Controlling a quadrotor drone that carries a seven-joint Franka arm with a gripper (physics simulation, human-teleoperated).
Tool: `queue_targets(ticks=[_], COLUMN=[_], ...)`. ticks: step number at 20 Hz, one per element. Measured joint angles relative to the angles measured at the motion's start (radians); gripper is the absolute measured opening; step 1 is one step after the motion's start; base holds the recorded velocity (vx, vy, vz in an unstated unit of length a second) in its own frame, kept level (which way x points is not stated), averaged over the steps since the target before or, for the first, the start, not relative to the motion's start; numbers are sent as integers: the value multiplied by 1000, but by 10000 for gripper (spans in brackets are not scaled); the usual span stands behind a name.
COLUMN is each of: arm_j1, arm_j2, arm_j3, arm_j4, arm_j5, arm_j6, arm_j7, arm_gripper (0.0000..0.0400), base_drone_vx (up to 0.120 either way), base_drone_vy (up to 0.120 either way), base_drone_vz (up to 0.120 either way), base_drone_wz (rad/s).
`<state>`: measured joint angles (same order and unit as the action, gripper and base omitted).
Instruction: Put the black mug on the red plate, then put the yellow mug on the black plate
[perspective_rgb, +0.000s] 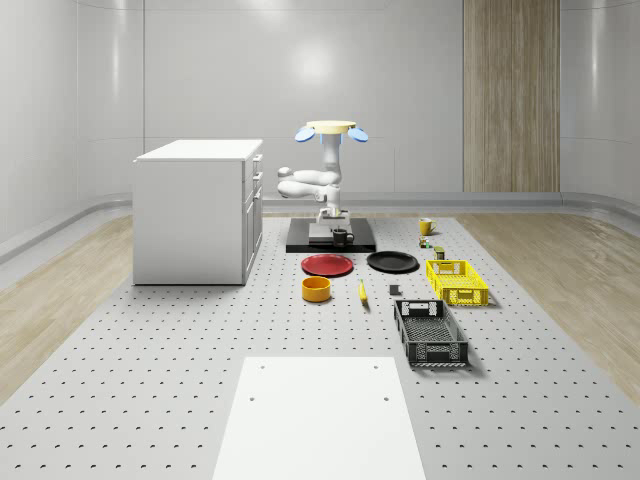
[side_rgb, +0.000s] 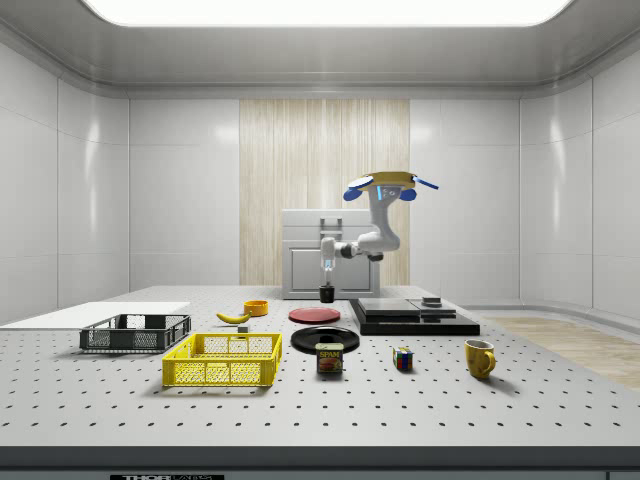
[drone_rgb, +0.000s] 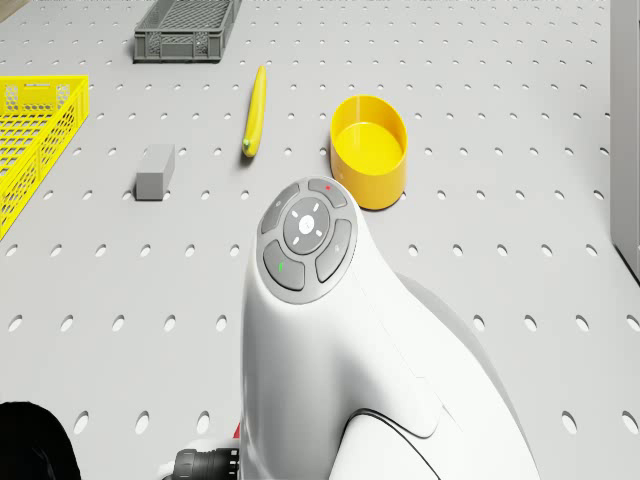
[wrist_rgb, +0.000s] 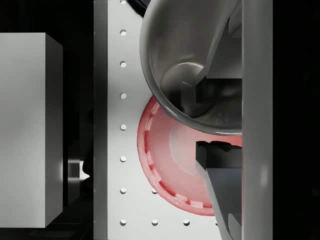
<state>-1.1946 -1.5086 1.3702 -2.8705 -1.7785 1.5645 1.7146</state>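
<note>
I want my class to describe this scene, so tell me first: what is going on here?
A drone carrying a white arm hovers over the black platform beside the white cabinet. Its tool grips the black mug by the rim and holds it up, with the red plate partly below in the wrist view. The yellow mug stands apart on the table, away from the black plate, so neither mug is placed yet.

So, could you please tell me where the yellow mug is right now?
The yellow mug stands at the whole-scene view's right, behind the yellow crate and right of the black plate.
</note>
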Motion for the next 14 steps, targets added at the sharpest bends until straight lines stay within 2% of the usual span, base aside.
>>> queue_targets(ticks=[2,7,14], arm_j1=[-1,34,125], arm_j2=[-2,-13,-30], arm_j3=[0,2,6], arm_j4=[0,0,7], arm_j5=[1,5,14], arm_j6=[2,12,29], arm_j7=[0,-35,-132], arm_gripper=[110,110,110], base_drone_vx=[100,0,0], base_drone_vy=[0,0,0], base_drone_vz=[0,0,0], base_drone_wz=[0,0,0])
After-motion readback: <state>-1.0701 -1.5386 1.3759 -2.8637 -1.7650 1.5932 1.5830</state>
